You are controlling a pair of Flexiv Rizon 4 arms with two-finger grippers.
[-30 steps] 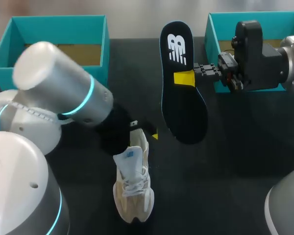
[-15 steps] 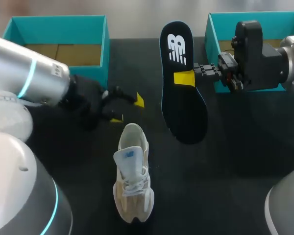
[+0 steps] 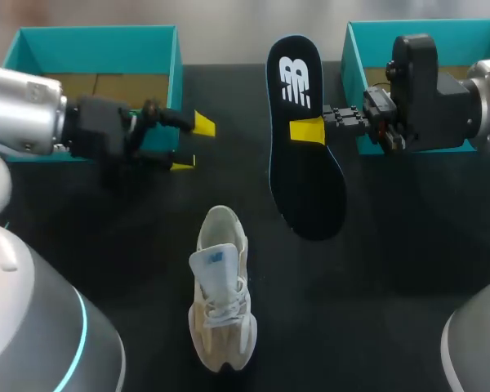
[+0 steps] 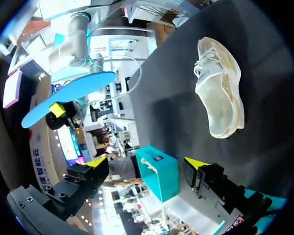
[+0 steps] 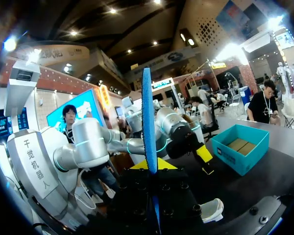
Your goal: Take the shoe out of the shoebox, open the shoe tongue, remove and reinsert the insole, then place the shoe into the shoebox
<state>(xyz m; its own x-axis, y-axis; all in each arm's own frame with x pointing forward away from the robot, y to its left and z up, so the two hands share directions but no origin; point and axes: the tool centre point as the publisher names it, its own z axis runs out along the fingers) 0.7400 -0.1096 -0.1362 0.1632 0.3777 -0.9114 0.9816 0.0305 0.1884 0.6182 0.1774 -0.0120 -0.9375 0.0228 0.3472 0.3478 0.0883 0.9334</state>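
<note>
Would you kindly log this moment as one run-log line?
step: insole out | right pincer: shut on insole, held above table | left pincer: open, empty, by left shoebox | shoe: upright on table

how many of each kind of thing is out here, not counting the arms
teal boxes: 2, the left box and the right box
shoe: 1, lying on the table
insole: 1, held up in the right pincer
total: 4
</note>
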